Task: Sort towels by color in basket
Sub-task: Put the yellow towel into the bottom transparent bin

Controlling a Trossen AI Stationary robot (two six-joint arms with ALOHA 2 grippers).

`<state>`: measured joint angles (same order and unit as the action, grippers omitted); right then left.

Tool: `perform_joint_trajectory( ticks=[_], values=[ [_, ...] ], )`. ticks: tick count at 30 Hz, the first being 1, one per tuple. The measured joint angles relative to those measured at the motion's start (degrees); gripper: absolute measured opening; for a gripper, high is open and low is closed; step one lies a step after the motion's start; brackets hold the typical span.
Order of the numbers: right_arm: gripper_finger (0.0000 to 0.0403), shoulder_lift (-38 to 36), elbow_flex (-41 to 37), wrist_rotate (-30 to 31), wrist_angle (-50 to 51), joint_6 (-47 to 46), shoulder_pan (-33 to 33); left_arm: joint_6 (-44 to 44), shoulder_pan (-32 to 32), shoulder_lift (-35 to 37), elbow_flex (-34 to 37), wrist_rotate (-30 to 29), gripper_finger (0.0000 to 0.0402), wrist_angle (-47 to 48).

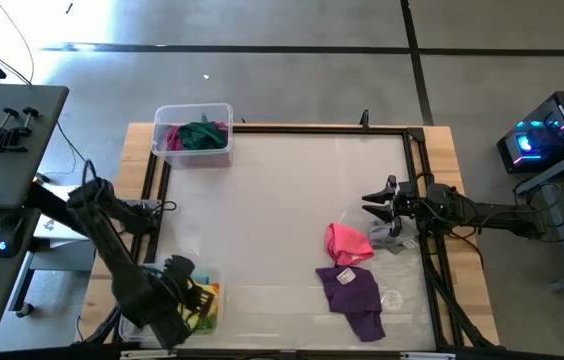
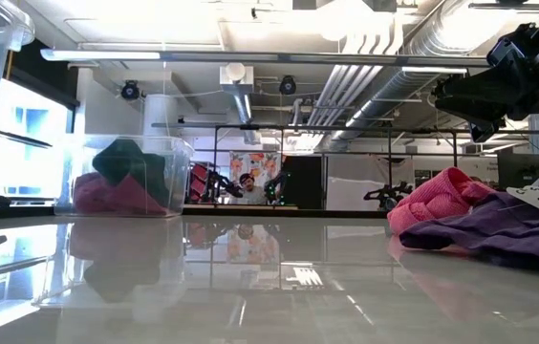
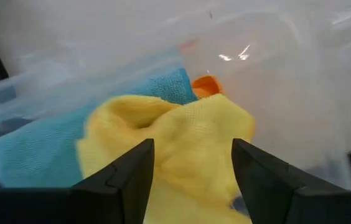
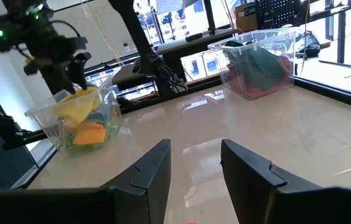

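My left gripper (image 3: 193, 146) hangs open, pointing down, over the clear bin (image 4: 38, 113) at the table's near left corner. Its fingers stand just above a crumpled yellow towel (image 3: 182, 155), which lies on top of a light blue towel (image 3: 32, 146) and an orange towel (image 4: 89, 133). Far left, a second clear bin (image 1: 193, 110) holds a dark green towel (image 1: 202, 135) and a magenta towel (image 2: 107, 196). A pink towel (image 1: 347, 243), a purple towel (image 1: 354, 295) and a grey towel (image 1: 390, 240) lie on the table at the right. My right gripper (image 1: 370, 203) waits open and level above them.
A black frame (image 1: 312, 128) borders the glossy white table top. The middle of the table (image 1: 262, 220) is bare between the two bins and the loose towels. A grey desk with clamps (image 1: 7, 125) stands off the table's left side.
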<state>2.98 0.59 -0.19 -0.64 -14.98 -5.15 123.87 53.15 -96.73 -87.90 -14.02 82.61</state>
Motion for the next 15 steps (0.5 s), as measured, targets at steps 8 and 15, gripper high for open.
perform_joint_trajectory(
  ticks=[8, 15],
  values=[
    [0.0138, 0.00, 0.01, 0.00, 0.00, 0.00, -0.01, 1.84, -0.65, 3.38, -0.02, 4.95, 0.0168, 0.81],
    [0.0138, 0.00, 0.01, 0.00, 0.00, 0.00, -0.01, 0.44, -1.03, 1.20, -0.02, 5.84, 0.0082, 0.69]
  ],
)
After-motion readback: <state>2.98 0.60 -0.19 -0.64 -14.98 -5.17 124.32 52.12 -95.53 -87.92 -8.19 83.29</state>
